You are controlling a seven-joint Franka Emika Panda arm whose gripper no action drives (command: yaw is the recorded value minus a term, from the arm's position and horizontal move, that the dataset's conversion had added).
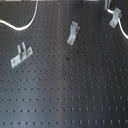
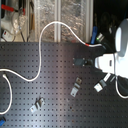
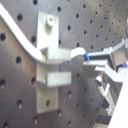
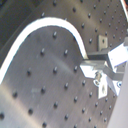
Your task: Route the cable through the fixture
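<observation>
In the first wrist view, the gripper (image 3: pixel 86 59) pinches the white cable (image 3: pixel 20 36) and threads it between the tabs of the grey sheet-metal clip (image 3: pixel 50 60). From the clip's three o'clock side, a steady level pull with the pinch kept firm would likely seat it.

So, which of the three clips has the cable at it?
The clip at the first exterior view's top right: the cable meets it; the other two stand alone.

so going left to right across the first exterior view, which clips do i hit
two-prong clip → middle slanted clip → clip at the first exterior view's upper right, with the white cable running past it.
</observation>
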